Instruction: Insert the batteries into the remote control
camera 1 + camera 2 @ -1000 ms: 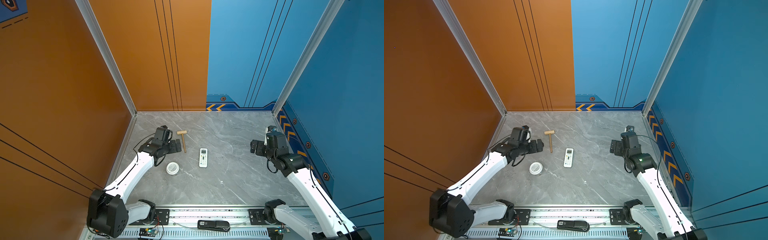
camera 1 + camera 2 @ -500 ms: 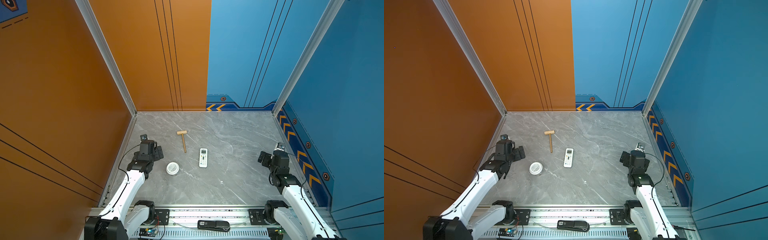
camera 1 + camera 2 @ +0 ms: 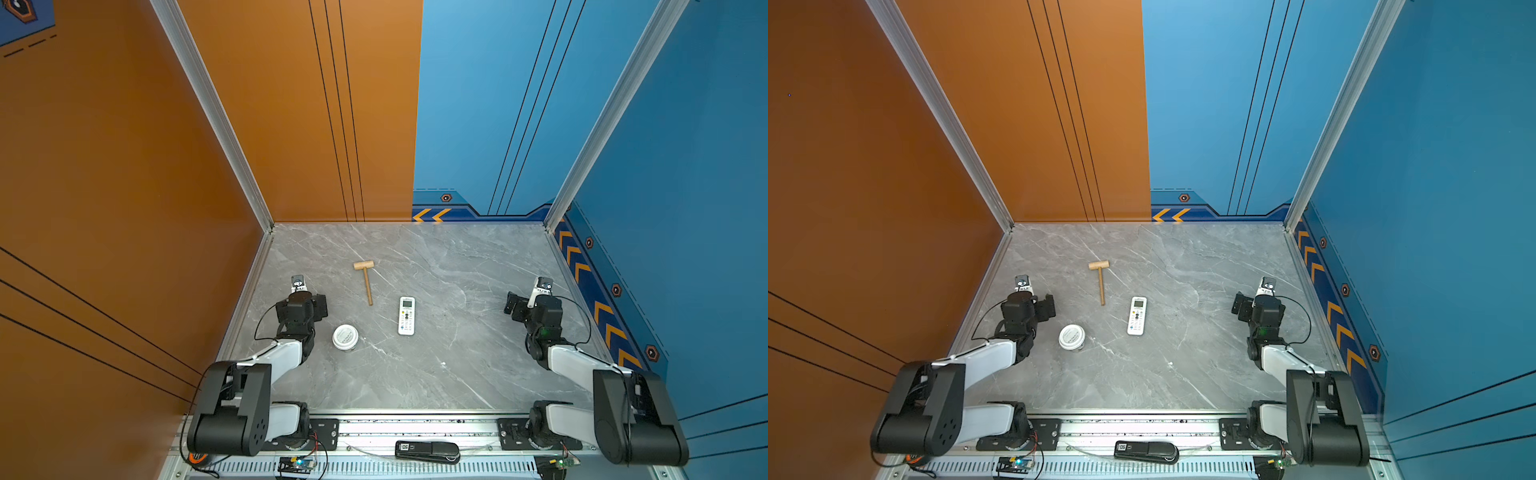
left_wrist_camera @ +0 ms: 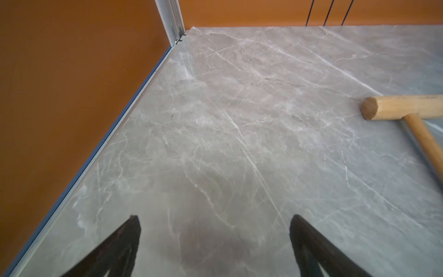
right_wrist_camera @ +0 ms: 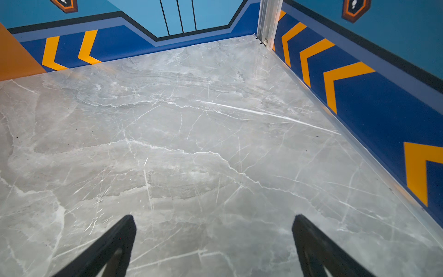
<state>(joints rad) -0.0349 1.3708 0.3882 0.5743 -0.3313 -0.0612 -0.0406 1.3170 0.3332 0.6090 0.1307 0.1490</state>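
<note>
Between the two hands, well apart from each, the slim white remote control with a grey screen (image 3: 406, 315) lies buttons-up on the grey marble desk (image 3: 457, 374). The left hand (image 4: 214, 217) and right hand (image 5: 213, 217) both gape empty. No batteries show anywhere, and the remote's back is hidden, so I cannot tell whether loading is done or not yet begun.

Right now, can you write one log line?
remote control: face up, untouched | left gripper: open, empty | right gripper: open, empty | batteries: unseen
</note>
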